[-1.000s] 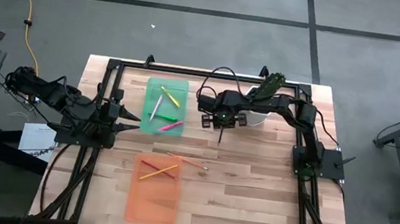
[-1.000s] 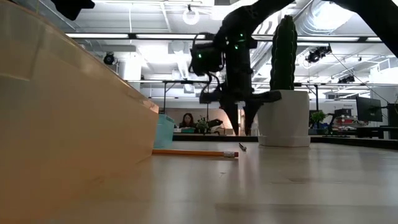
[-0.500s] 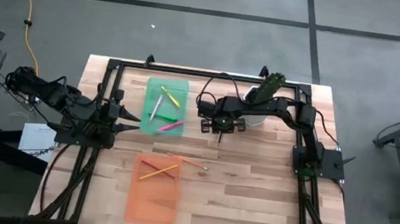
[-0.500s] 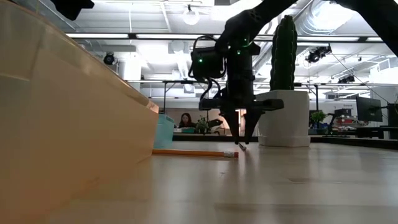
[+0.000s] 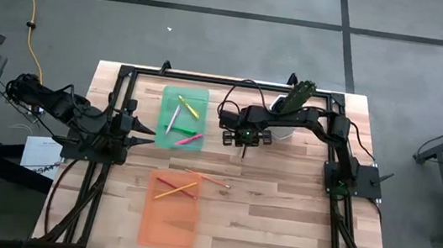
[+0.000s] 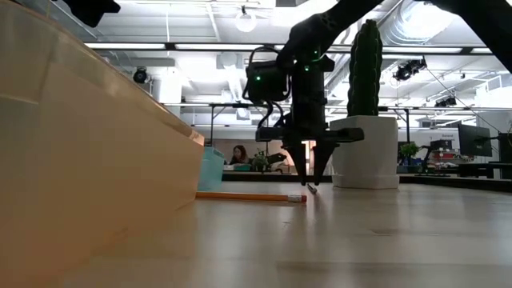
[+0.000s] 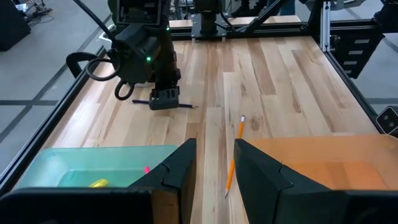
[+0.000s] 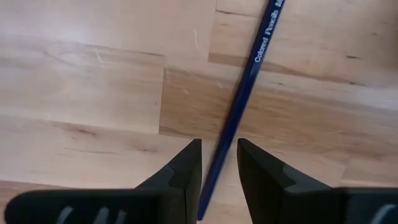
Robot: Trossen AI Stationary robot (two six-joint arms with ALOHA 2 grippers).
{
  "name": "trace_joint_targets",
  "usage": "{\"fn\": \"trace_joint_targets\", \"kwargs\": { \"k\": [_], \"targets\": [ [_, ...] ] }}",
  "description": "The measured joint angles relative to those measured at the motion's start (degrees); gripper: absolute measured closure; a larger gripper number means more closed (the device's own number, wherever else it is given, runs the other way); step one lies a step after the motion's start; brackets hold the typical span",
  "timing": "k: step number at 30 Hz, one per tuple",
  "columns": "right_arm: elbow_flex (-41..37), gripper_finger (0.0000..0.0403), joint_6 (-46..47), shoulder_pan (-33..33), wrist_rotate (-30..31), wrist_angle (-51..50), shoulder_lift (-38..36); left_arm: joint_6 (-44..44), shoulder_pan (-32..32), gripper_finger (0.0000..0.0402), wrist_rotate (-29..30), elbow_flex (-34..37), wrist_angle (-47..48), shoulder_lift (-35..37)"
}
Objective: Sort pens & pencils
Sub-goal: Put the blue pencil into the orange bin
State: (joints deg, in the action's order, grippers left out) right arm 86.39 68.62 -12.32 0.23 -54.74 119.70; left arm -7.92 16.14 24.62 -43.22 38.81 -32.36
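Note:
A dark blue pencil (image 8: 249, 68) lies flat on the bare wood, and one end shows in the low view (image 6: 312, 189). My right gripper (image 8: 217, 162) stands over it, pointing down and open. One finger is on each side of the shaft, and neither plainly touches it. An orange pencil (image 5: 213, 179) lies on the table beside the orange tray (image 5: 166, 227), which holds more pencils (image 5: 175, 189). The green tray (image 5: 173, 93) holds the pens (image 5: 188, 139). My left gripper (image 7: 214, 168) waits open at the table's left side (image 5: 150, 136).
A cactus in a white pot (image 5: 291, 107) stands just beyond my right gripper toward the far edge. Black frame rails (image 5: 126, 74) run along the table's sides. Bare wood lies between the two trays and to the right of the orange tray.
My right gripper has come down toward the table, turning at the wrist, until its fingertips stand around the dark pencil. It has held still for the last half second. The pencil has not moved.

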Motion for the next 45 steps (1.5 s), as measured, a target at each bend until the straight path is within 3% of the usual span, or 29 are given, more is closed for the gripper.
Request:
{"fn": "trace_joint_targets", "kwargs": {
  "k": [45],
  "targets": [
    [-1.47,0.0308,2.04,-1.94,-1.87,-0.02,-0.02,-0.02,0.01,0.0305,-0.15,0.0,0.33,-0.02]
  ]
}}
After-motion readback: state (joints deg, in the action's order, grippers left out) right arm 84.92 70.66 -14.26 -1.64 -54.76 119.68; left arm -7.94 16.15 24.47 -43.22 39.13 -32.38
